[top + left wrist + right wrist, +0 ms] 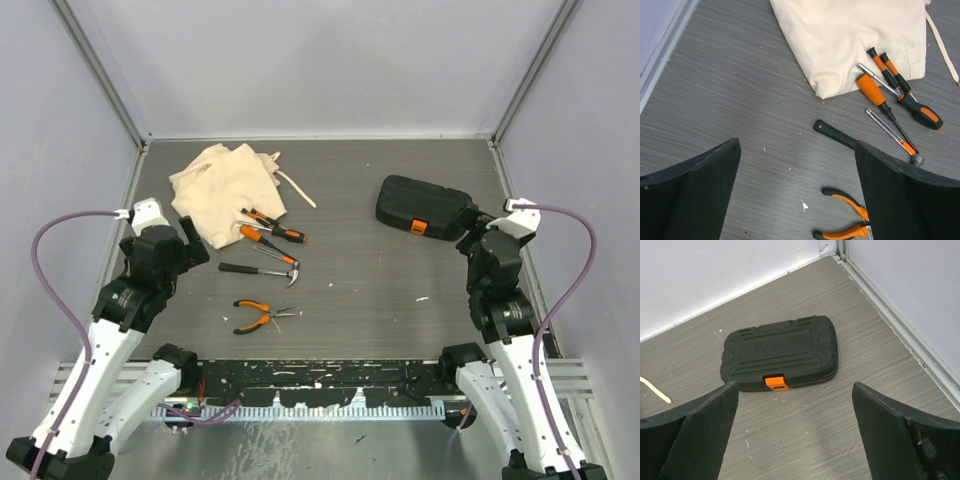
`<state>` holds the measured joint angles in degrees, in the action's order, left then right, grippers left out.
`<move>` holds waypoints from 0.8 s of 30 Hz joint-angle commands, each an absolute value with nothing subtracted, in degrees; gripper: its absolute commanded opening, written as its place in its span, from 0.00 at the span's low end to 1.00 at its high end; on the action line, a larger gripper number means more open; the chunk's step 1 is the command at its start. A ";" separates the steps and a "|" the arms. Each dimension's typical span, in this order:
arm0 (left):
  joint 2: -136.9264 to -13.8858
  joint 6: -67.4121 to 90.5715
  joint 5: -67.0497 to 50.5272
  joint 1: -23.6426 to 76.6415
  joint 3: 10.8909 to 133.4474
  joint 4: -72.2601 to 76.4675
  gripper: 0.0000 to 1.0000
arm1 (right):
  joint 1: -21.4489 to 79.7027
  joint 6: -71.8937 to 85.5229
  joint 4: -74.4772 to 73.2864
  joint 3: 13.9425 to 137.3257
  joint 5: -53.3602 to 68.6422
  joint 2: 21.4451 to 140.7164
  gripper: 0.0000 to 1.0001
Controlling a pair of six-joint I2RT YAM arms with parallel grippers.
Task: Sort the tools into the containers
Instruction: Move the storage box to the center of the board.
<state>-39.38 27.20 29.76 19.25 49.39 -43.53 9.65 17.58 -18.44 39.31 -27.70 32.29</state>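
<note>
Looking down from the top camera, the whole bench shows at once. A beige cloth bag lies crumpled toward the far left corner, and a black tool case sits toward the far right, near the right edge. The screwdrivers fan out against the bag's near corner, with the hammer just nearer. The pliers lie closer still to the near edge.

The left wrist camera adds that two screwdriver handles lie on the bag's hem. It also shows the hammer's head and part of the pliers hidden behind one finger. The left gripper hangs over the left side with jaws spread wide, holding nothing.

The right wrist camera shows the orange latch on the case's near side, with the lid down. An end of the bag's drawstring shows at that picture's left border. The right gripper is equally wide open and holds nothing, with the case lying ahead of its fingers.

A broad stretch of grey bench separates the tools from the case. The case stands apart from the right rail, and bare surface lies left of the bag up to the left edge.
</note>
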 commanded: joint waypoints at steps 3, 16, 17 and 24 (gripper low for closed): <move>-42.99 25.52 25.37 17.12 53.61 -41.94 0.97 | 5.07 20.83 -21.76 47.27 -18.88 36.57 0.99; -48.51 23.54 19.82 15.77 56.46 -40.11 0.98 | 2.18 24.33 -28.01 53.96 -13.02 47.13 1.00; -49.06 23.33 18.31 15.72 56.52 -39.98 0.98 | 2.14 24.44 -28.90 54.98 -12.65 49.01 1.00; -52.84 23.18 13.85 15.61 56.86 -39.88 0.98 | 2.01 22.44 -32.51 61.79 -10.99 64.05 1.00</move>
